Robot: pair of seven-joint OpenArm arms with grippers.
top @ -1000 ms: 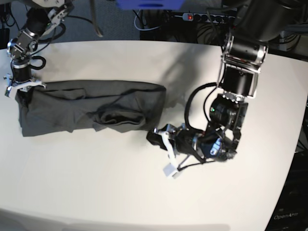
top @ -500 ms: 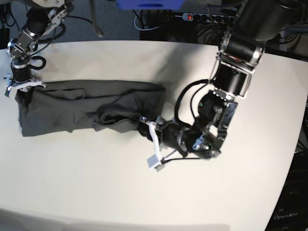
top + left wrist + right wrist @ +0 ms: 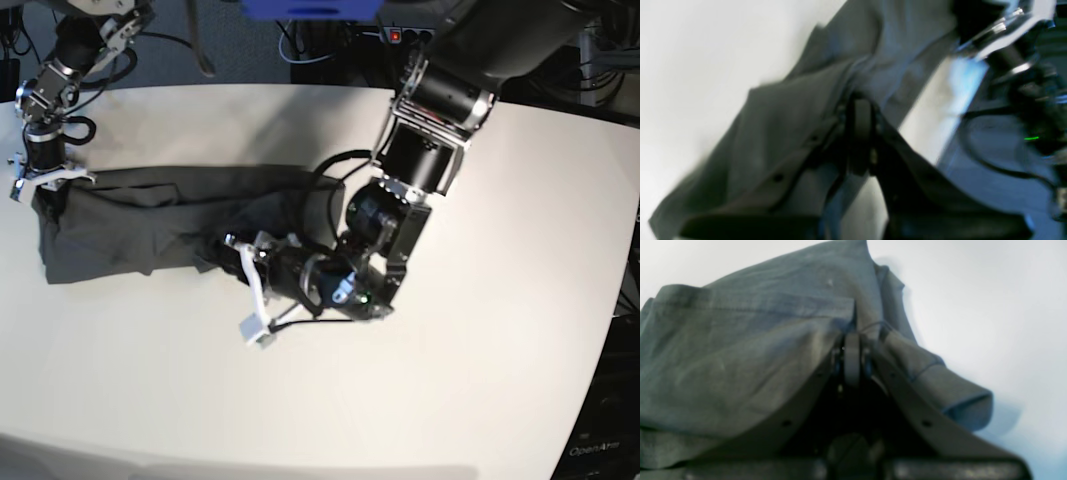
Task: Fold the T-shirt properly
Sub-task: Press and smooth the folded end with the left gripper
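While the T-shirt lies as a long, rumpled dark grey band on the table, we see the right hand clamped on its corner and the left hand pinching its bunched end.

Only one legible text: "OpenArm" in pale letters on a dark panel at the near right corner, base view. Nothing readable on the T-shirt in any view; both wrist views too blurred for lettering. No numbers, no signs elsewhere.
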